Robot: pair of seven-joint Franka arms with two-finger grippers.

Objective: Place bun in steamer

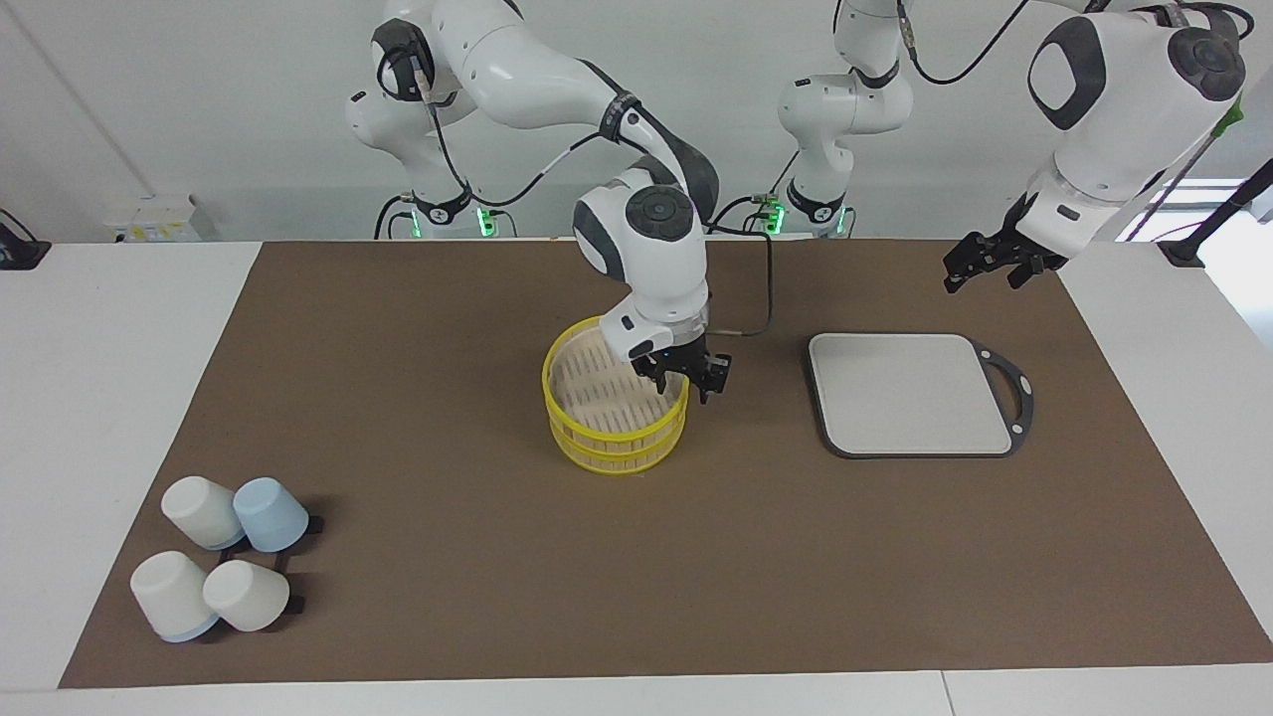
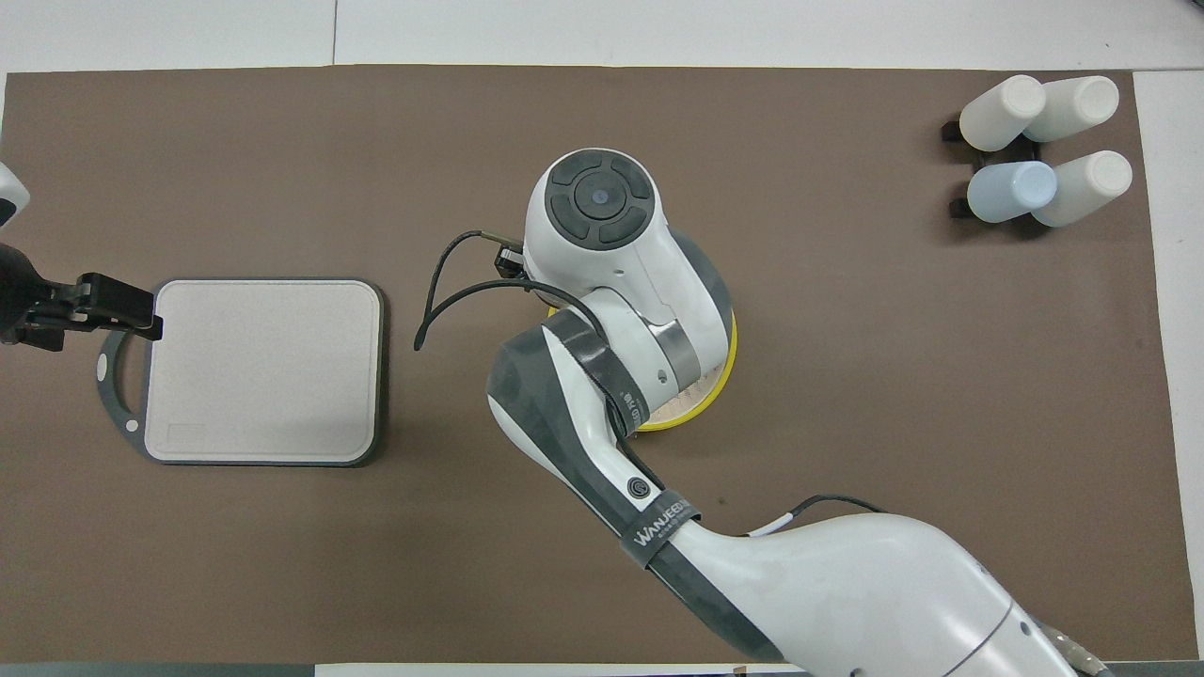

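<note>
The steamer (image 1: 609, 446), a round yellow-rimmed basket of two stacked tiers, stands mid-table on the brown mat. In the overhead view only part of the steamer's rim (image 2: 701, 410) shows under the right arm. My right gripper (image 1: 686, 380) is open and hangs just above the rim on the side toward the left arm's end, nothing visible between its fingers. No bun shows in either view; the visible part of the slatted floor is bare. My left gripper (image 1: 980, 265) waits open in the air by the mat's edge at the left arm's end, above the grey board's handle (image 2: 111, 376).
A flat grey board (image 1: 905, 393) with a dark handle lies beside the steamer toward the left arm's end. Several white and blue cups (image 1: 224, 562) lie tipped on a rack at the mat's corner farthest from the robots, at the right arm's end.
</note>
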